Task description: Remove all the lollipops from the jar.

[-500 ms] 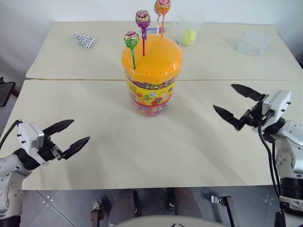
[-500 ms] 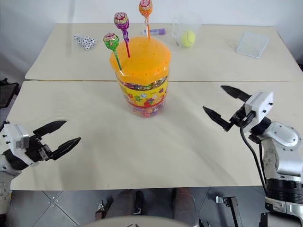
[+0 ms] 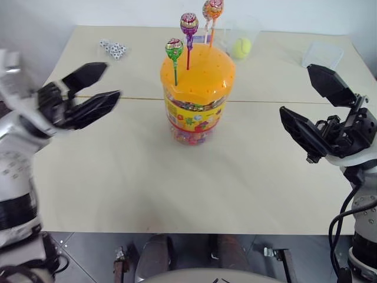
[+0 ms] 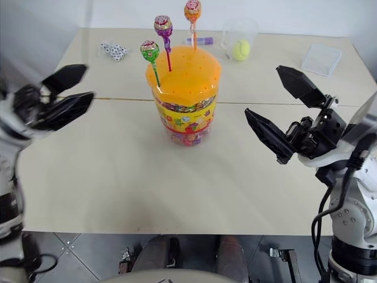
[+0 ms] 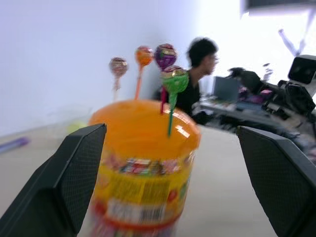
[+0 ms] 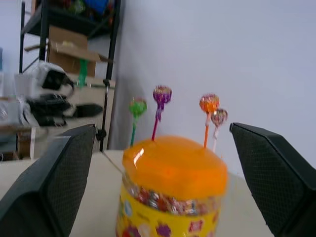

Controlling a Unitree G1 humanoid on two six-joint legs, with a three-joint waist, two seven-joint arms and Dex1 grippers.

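Note:
The jar [image 3: 197, 100], a clear cylinder with an orange domed lid and a yellow-red label, stands mid-table. Several lollipops stick upright out of its lid: green [image 3: 174, 47], purple [image 3: 189, 22], orange [image 3: 212, 9], and a paler one [image 6: 218, 117] on a white stick behind the orange. My left gripper [image 3: 112, 81] hangs open in the air left of the jar, apart from it and level with the lid. My right gripper [image 3: 296, 89] is open too, raised to the right of the jar and clear of it. Both wrist views look straight at the jar [image 5: 143, 168] between open fingers.
At the back stand a clear cup [image 3: 235, 29] with a tennis ball [image 3: 241, 47], a purple marker [image 4: 203, 40], several dice [image 3: 113, 49] and a clear box [image 3: 322, 55]. A seam [image 3: 265, 102] joins two tables. A person [image 5: 202, 74] sits at a desk beyond.
Both arms have lifted from near the table's front edge to the height of the jar's lid and closed in on it from either side. Both grippers stay open.

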